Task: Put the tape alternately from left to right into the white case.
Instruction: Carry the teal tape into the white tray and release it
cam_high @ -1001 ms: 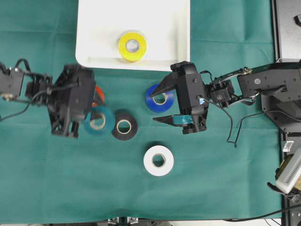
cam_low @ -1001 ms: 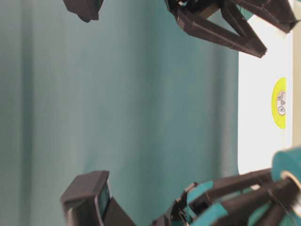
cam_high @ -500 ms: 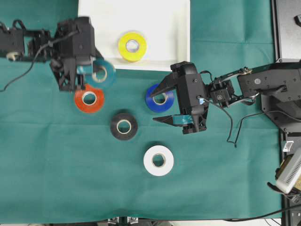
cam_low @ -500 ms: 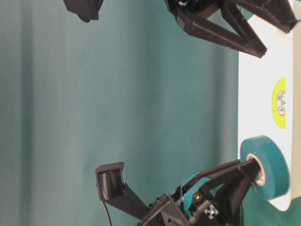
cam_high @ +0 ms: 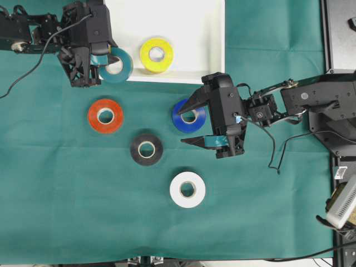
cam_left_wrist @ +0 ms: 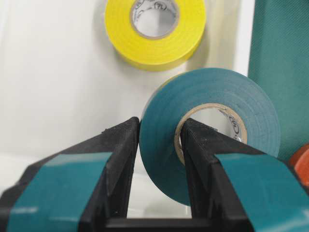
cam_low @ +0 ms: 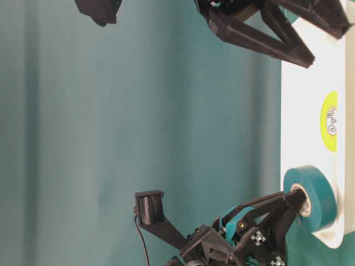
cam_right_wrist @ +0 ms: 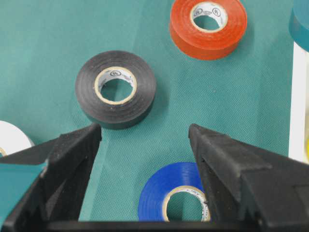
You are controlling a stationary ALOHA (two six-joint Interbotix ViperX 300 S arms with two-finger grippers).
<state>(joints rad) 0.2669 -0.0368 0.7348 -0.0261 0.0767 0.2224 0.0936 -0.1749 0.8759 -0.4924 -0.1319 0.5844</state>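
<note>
- The green cloth worktop (cam_high: 55, 200) lies bare along its near edge and left side.
- The white case (cam_high: 183, 33) sits at the far edge; its right half is free.
- The left gripper (cam_left_wrist: 159, 145) pinches the teal roll (cam_high: 115, 65) over the case's near-left corner, beside the yellow roll (cam_high: 156, 54).
- The right gripper (cam_high: 192, 121), jaws spread, straddles the blue roll (cam_high: 182, 119).
- Red roll (cam_high: 105, 115), black roll (cam_high: 146, 148) and white roll (cam_high: 187, 189) lie mid-worktop, apart.
- Core printing reads "UL" on the red and black rolls.
</note>
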